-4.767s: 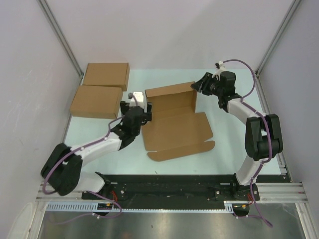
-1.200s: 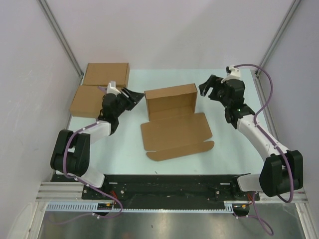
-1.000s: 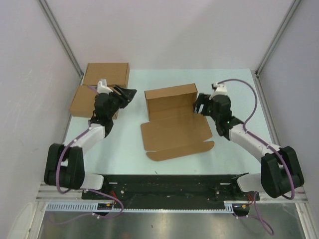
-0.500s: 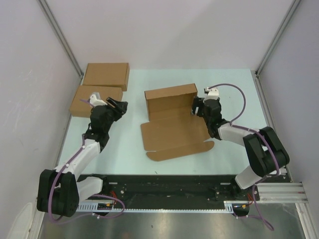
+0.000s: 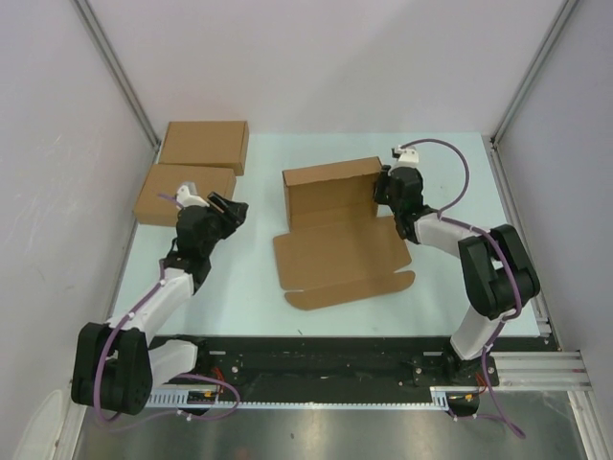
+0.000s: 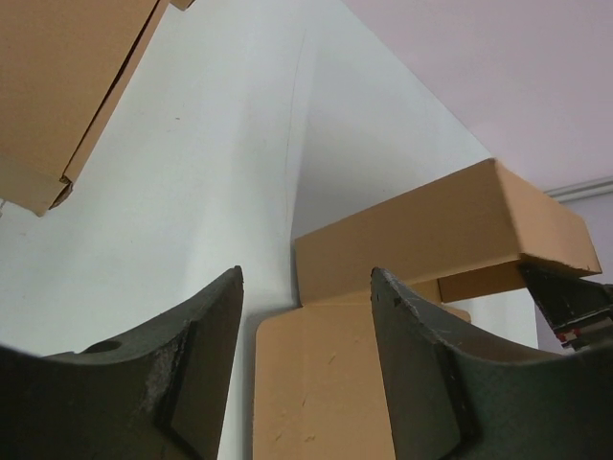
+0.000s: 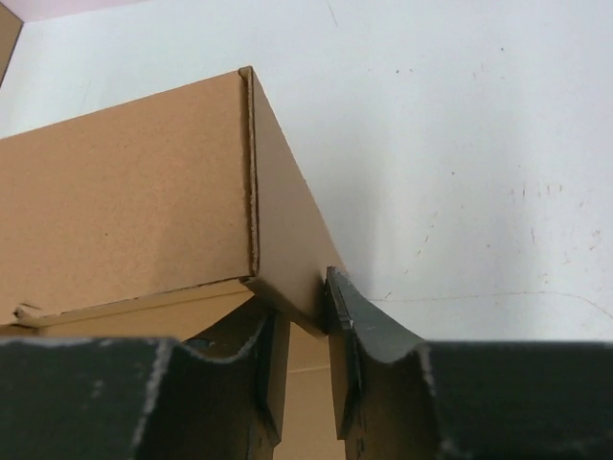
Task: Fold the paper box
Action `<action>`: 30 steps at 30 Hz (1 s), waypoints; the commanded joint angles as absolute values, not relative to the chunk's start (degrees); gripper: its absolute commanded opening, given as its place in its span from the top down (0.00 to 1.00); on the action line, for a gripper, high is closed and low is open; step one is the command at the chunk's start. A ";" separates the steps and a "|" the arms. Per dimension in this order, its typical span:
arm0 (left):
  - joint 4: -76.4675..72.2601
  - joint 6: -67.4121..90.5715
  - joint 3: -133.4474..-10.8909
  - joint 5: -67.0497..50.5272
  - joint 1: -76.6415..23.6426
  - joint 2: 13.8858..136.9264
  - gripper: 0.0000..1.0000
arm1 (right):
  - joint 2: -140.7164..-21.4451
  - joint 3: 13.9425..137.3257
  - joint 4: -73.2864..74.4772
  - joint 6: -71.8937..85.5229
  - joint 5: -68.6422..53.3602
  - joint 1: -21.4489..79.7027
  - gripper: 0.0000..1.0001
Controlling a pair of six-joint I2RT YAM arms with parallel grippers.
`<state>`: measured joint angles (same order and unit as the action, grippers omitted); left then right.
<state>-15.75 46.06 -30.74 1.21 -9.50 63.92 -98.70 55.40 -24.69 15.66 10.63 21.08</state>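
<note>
The paper box [image 5: 335,251] lies mid-table, half made up: its back wall [image 5: 330,182] and side walls stand upright, while the lid panel with its tabs lies flat toward me. My right gripper [image 5: 382,193] is shut on the right side wall [image 7: 287,230], one finger inside and one outside, right gripper [image 7: 299,321]. My left gripper [image 5: 233,208] hovers open to the left of the box, nothing between its fingers. In the left wrist view the left gripper [image 6: 306,280] faces the box [image 6: 421,235] from a distance.
Two made-up brown boxes sit at the back left, one [image 5: 204,144] behind the other [image 5: 182,195]; the nearer one's corner [image 6: 67,86] shows in the left wrist view. Grey walls with metal posts enclose the pale green table [image 5: 450,182].
My right gripper has dipped slightly at the box's right side wall and shut on it; the box has shifted slightly right. My left gripper has shifted slightly left and partly closed.
</note>
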 commanded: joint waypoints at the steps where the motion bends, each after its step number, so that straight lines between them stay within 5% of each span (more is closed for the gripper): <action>1: -16.61 46.67 -33.13 -0.95 -9.75 64.51 0.39 | -97.03 59.32 -18.30 19.85 8.44 20.22 0.77; 8: -12.40 46.41 -37.52 -1.14 -11.42 67.49 0.40 | -96.33 74.06 9.19 27.58 6.24 18.64 0.99; 12: -8.80 45.62 -41.56 -0.79 -12.30 69.69 0.40 | -98.08 82.93 23.09 30.05 0.98 16.09 1.00; 15: -7.21 45.53 -42.97 1.13 -12.39 69.35 0.40 | -98.96 84.81 29.78 31.63 -4.89 13.98 0.85; 16: -6.60 45.53 -43.33 2.80 -12.31 69.08 0.39 | -99.14 84.81 31.80 31.55 -5.97 13.54 0.69; 18: -5.98 45.44 -45.08 4.04 -12.39 68.38 0.39 | -99.84 84.81 33.92 30.94 -7.03 12.66 0.57; 22: -3.53 44.39 -49.30 4.92 -12.30 67.85 0.39 | -101.86 84.73 36.91 29.36 -8.17 11.43 0.45; 30: -2.72 42.19 -49.40 6.33 -12.30 64.08 0.38 | -92.84 85.25 33.94 24.71 5.08 14.41 0.40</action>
